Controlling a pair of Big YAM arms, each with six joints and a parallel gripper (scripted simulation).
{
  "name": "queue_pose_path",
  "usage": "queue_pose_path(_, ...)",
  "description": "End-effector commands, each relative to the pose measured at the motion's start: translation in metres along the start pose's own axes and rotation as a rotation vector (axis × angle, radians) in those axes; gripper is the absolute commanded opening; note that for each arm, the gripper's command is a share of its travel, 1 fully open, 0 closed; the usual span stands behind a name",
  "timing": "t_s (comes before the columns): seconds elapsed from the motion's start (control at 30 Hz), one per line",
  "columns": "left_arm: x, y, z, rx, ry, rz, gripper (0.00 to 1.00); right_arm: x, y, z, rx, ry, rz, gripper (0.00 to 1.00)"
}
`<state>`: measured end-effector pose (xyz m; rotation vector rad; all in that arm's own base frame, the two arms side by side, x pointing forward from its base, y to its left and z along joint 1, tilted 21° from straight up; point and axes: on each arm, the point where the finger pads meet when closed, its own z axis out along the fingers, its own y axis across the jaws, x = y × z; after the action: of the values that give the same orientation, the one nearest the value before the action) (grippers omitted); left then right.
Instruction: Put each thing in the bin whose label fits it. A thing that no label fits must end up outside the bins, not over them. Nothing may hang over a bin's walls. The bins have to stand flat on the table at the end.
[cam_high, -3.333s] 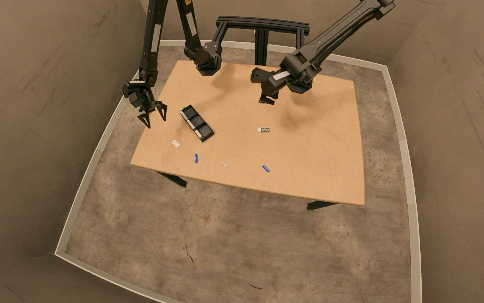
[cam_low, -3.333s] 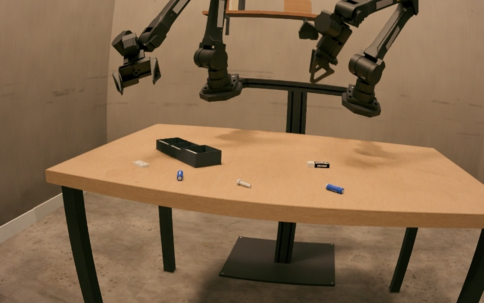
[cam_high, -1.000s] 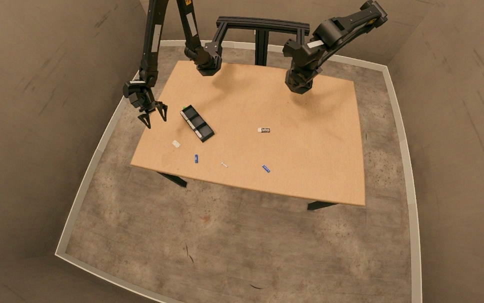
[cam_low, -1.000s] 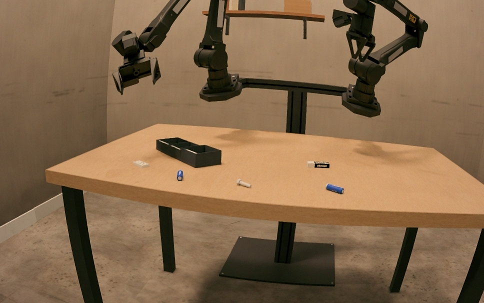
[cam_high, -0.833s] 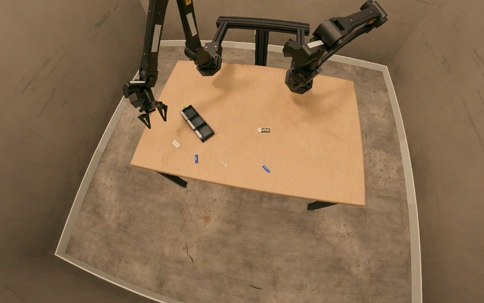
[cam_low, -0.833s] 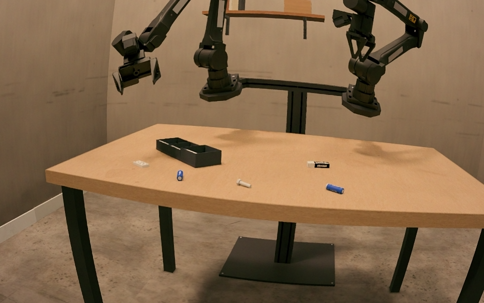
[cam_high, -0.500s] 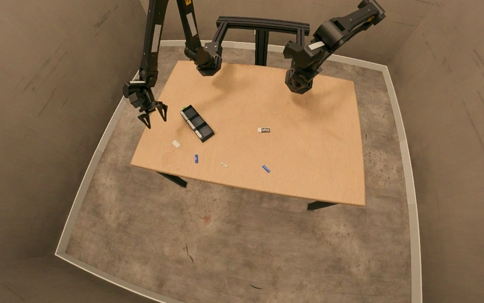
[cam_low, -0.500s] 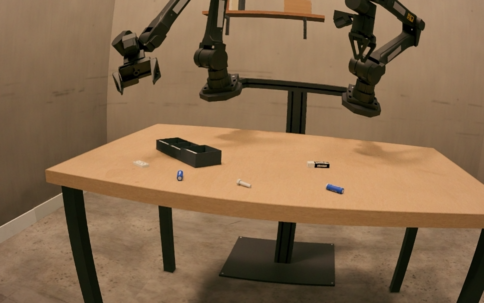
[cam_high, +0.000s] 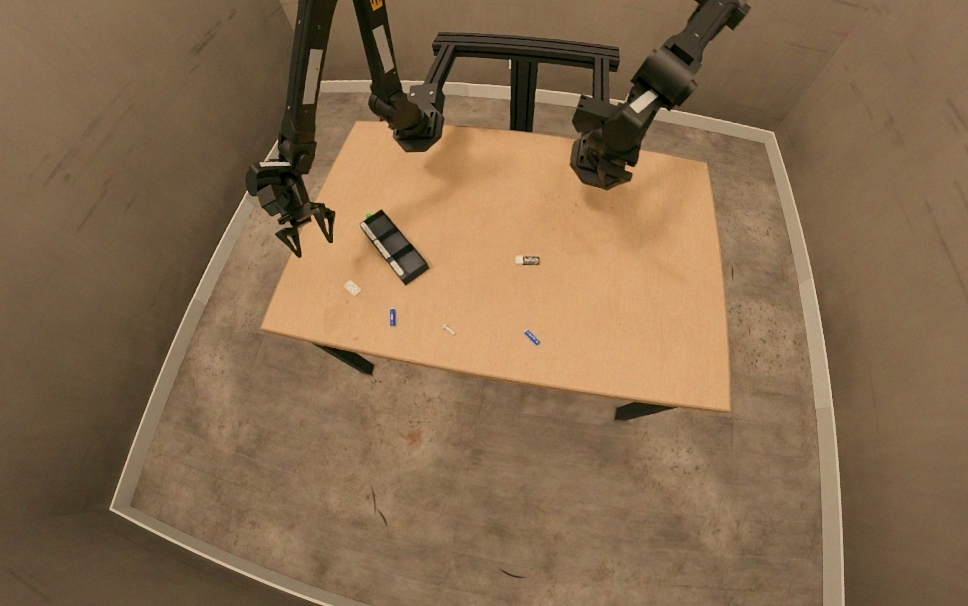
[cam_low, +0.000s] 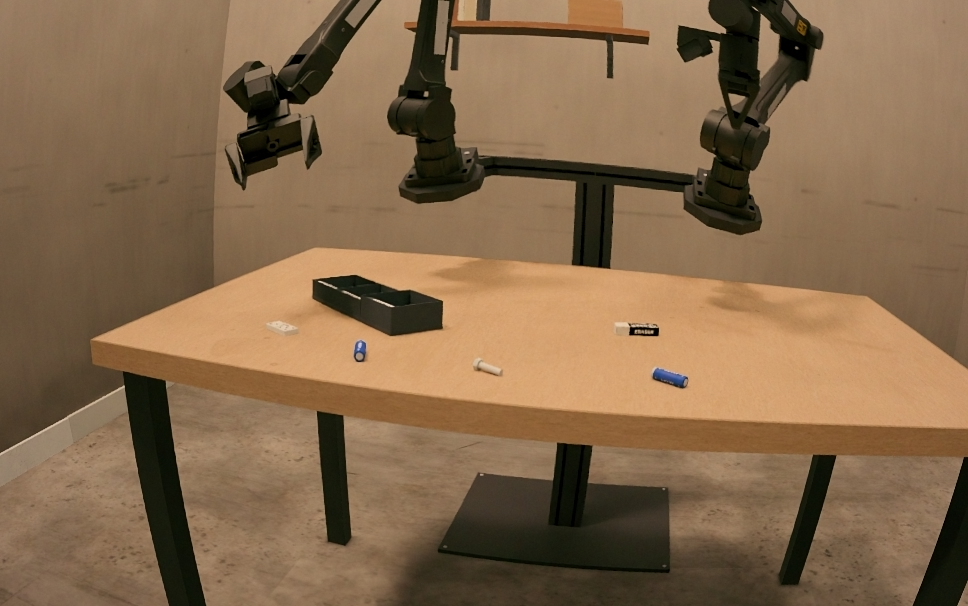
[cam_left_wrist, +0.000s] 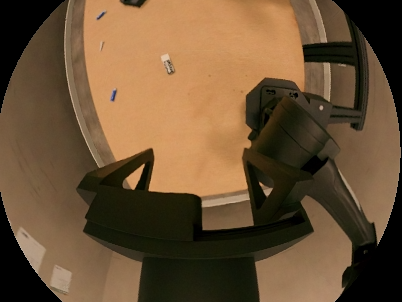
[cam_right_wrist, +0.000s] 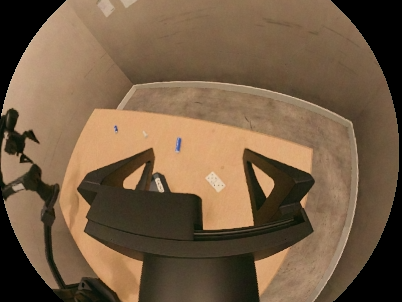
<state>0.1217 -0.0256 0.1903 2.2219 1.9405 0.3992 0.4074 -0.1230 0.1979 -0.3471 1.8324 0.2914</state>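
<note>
Three joined black bins stand on the table; their white labels are too small to read and no contents show. A white dotted tile lies beside them. One blue battery, a pale bolt and another blue battery lie along the front. A black-and-white eraser lies mid-table. My left gripper is open, high near its arm's base. My right gripper is open, high near the bins' side of the table.
A black frame stands behind the wooden table between the arm bases. A small green part shows at the bins' far end. A shelf is on the back wall.
</note>
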Motion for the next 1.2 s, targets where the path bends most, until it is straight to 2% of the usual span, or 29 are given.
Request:
queue_pose_path(0.0, 0.011, 0.015, -0.029, -0.059, -0.002, -0.078, 1.0, -0.003, -0.001, -0.001, 0.002, -0.005, -0.007, 1.0)
queue_pose_path(0.57, 0.039, 0.012, -0.027, -0.042, 0.071, -0.285, 1.0, -0.003, -0.001, -0.001, 0.002, -0.005, -0.007, 1.0)
queue_pose_path(1.17, 0.043, 0.011, -0.027, -0.039, 0.081, -0.315, 1.0, -0.003, -0.001, -0.001, 0.002, -0.005, -0.007, 1.0)
